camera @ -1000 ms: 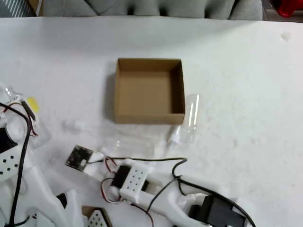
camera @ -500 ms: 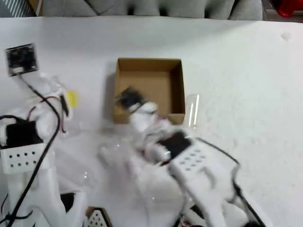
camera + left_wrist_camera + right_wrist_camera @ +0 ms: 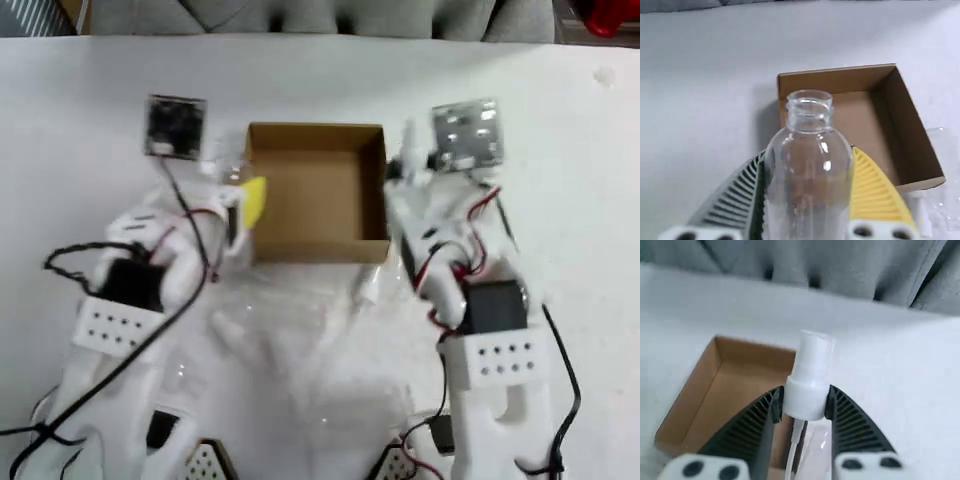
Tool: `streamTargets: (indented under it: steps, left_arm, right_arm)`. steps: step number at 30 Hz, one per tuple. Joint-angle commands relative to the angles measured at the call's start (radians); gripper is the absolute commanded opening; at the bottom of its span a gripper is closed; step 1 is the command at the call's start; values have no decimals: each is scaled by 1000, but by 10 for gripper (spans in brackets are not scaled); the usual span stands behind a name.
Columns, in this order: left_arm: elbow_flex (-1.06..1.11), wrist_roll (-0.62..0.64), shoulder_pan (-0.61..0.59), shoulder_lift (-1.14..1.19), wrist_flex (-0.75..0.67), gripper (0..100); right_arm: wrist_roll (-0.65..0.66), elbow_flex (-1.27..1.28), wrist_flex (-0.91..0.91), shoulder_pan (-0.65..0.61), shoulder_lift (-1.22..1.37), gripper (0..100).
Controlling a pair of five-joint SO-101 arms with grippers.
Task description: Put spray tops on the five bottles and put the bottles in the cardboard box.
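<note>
The open cardboard box (image 3: 315, 190) sits mid-table with nothing inside. At its left wall my left gripper (image 3: 237, 188) is shut on a clear uncapped bottle (image 3: 807, 150), held neck-forward between the grey and yellow fingers (image 3: 872, 185), with the box (image 3: 865, 125) just beyond. By the box's right wall my right gripper (image 3: 405, 165) is shut on a white spray top (image 3: 812, 375), its thin tube hanging down. The box (image 3: 735, 385) lies to one side of that top.
Several clear bottles (image 3: 270, 300) lie in front of the box, hard to make out on the white table, with a loose spray top (image 3: 368, 287) beside them. Another clear bottle (image 3: 817, 440) lies under the right gripper. Both arms' bases and cables crowd the front edge.
The left arm has come in from the table's left and the right arm has swung up from the table's front, to the two sides of the box, the left carrying the bottle, the right carrying the spray top.
</note>
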Motion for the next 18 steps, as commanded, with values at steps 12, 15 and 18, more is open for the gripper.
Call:
streamTargets:
  steps: [12, 15, 18]
  left_arm:
    - [311, 12, 70, -41, -586, 21]
    - [347, 12, 42, -41, -651, 21]
    - [407, 14, 39, -41, -775, 21]
  right_arm:
    - [-5, -138, -650, -73, 263, 73]
    - [-5, -192, -746, -127, 335, 73]
    - [-5, -272, -822, -180, 412, 73]
